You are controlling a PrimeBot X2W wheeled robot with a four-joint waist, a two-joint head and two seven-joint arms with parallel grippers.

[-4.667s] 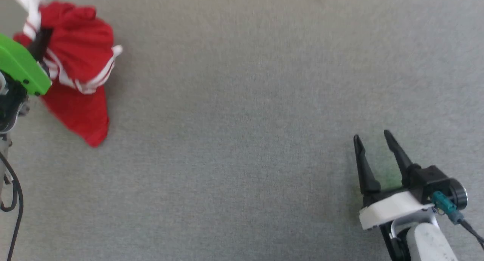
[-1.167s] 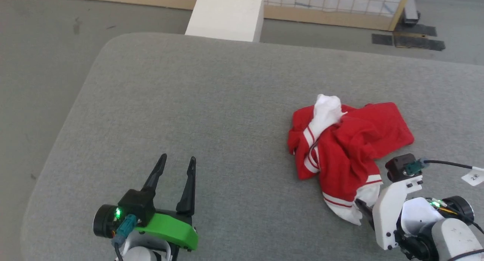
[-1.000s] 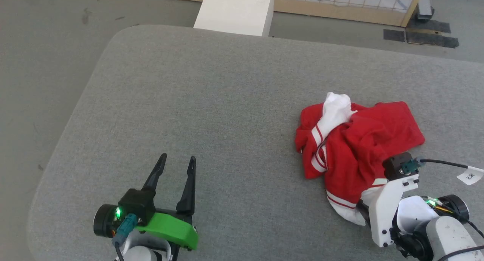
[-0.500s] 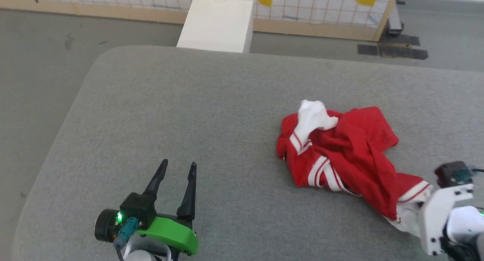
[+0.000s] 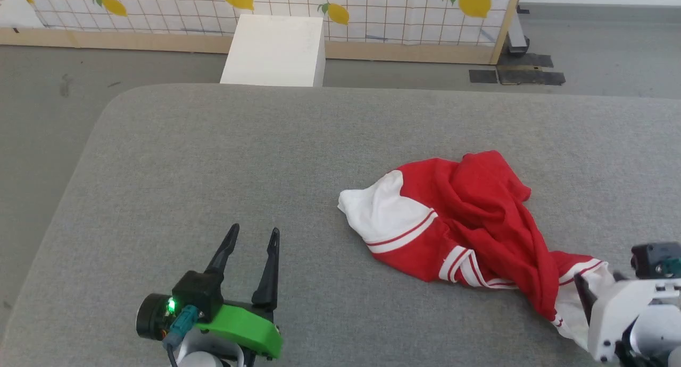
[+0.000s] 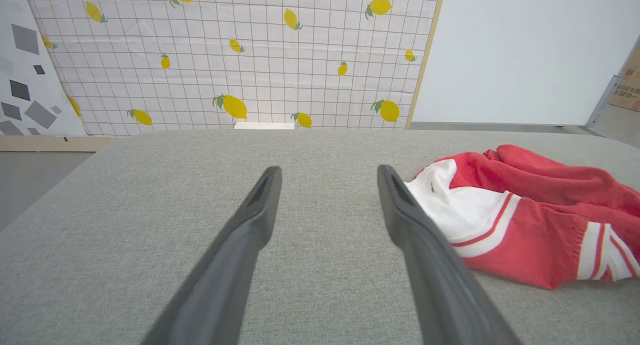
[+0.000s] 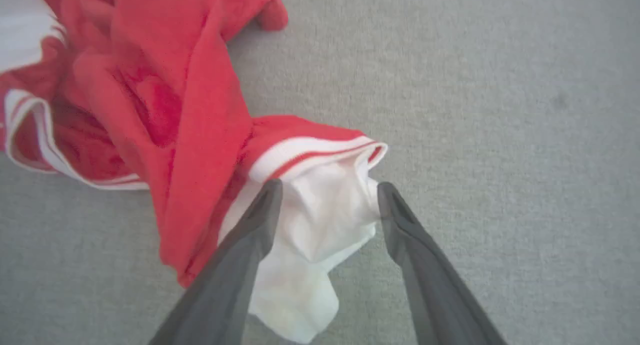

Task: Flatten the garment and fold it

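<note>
Garment (image 5: 468, 223) lies bunched and twisted on the right of the grey padded tabletop (image 5: 213, 159), one white sleeve spread out. Nothing is flattened or folded yet; I judge the whole job remains. Right end effector (image 7: 326, 187) stands spread astride the other white sleeve, apparently not pinching it. Left end effector (image 5: 254, 228) is released, empty, well apart. No lettering or label is readable.

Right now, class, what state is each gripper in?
Left gripper: open, empty.
Right gripper: open around the white sleeve of the garment, not clamping it.
</note>
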